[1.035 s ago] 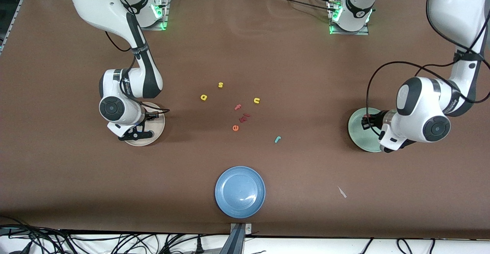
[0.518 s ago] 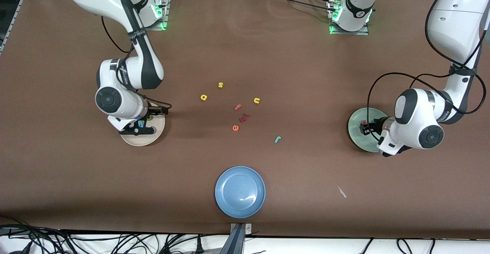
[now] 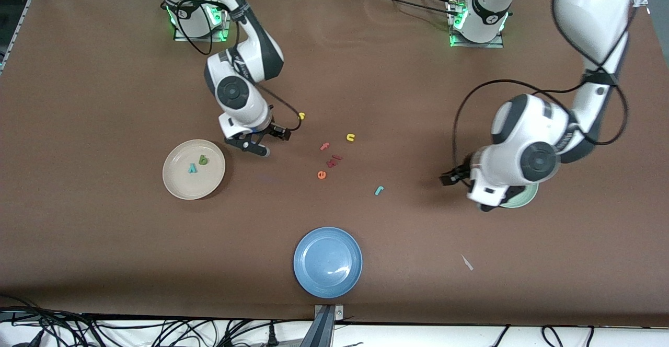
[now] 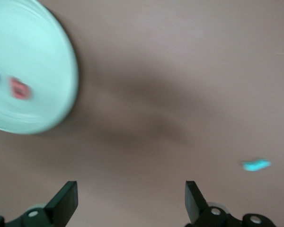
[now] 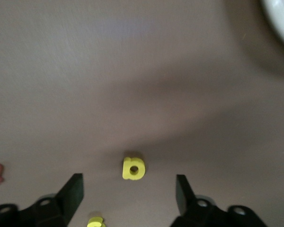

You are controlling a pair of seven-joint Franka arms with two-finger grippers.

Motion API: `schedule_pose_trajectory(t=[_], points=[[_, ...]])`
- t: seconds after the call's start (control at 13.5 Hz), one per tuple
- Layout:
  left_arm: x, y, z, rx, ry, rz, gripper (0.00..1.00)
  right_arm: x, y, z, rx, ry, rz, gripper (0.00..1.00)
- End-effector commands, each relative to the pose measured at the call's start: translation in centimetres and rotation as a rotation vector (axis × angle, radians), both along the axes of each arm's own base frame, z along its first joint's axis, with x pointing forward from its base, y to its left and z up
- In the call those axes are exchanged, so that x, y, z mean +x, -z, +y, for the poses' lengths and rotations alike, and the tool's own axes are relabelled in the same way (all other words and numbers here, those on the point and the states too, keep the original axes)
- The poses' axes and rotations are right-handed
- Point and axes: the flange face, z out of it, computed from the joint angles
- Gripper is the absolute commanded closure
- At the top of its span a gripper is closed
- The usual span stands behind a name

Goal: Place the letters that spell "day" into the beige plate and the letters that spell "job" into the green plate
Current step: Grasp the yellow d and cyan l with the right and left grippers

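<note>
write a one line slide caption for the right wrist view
Right gripper, fingers open, over the yellow a on the brown table, the beige plate at the frame's edge.

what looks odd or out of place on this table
A small pale scrap, like torn paper, lies on the brown table beside the round blue plate, toward the left arm's end. It is no letter or plate. Nothing looks spilled or damaged.

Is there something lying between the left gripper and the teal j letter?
No. In the left wrist view, only bare brown table lies between the open left gripper and the teal j.
</note>
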Motion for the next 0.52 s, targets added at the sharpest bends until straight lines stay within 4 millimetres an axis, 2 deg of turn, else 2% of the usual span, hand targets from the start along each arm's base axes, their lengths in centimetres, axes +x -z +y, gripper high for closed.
schedule_pose_trajectory(t=[0.0,0.07,0.22,0.3,0.44], points=[[1.9,3.0,-5.5,-0.044,-0.114,-0.041,0.02,-2.7,1.7,-0.9,0.007,0.042,-0.058,0.27],[1.9,3.8,-7.1,-0.06,-0.131,-0.069,0.03,-3.3,2.5,-0.8,0.012,0.04,-0.079,0.33],[2.2,5.4,-9.1,-0.091,-0.164,-0.108,0.08,-3.6,2.8,-0.5,0.013,0.035,-0.084,0.46],[2.4,6.2,-9.9,-0.089,-0.169,-0.122,0.11,-3.4,2.7,-0.6,0.016,0.038,-0.088,0.5],[2.8,7.1,-11.0,-0.06,-0.107,-0.156,0.14,-3.4,3.4,-0.6,0.013,0.041,-0.088,0.5]])
